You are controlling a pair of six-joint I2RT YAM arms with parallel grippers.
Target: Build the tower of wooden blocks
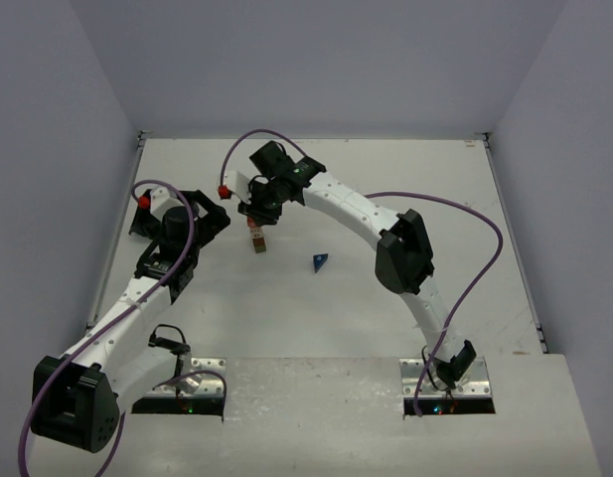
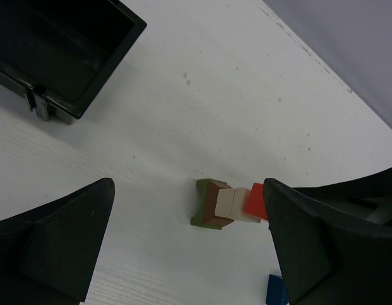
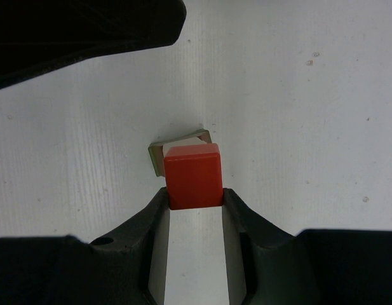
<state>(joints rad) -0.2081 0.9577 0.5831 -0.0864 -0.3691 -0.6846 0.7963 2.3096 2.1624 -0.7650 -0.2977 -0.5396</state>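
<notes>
Snugly, red cube (image 3: 193,173) sits pinched in right tool (image 3: 194,194).

The top camera looks down from high on the near side of the tower (image 1: 258,241), far off. The left wrist camera sees the tower obliquely from one side, nearer; the right wrist camera looks straight down on its red cube (image 3: 193,175), closest. All three share the tower.

Your right arm reaches far forward and to the left, elbow bent, wrist pointing down. Your right gripper (image 3: 194,192) is clamped on the red cube (image 3: 193,168), one finger on each side. Your left arm leans forward, and your left gripper (image 2: 188,197) is spread wide.
</notes>
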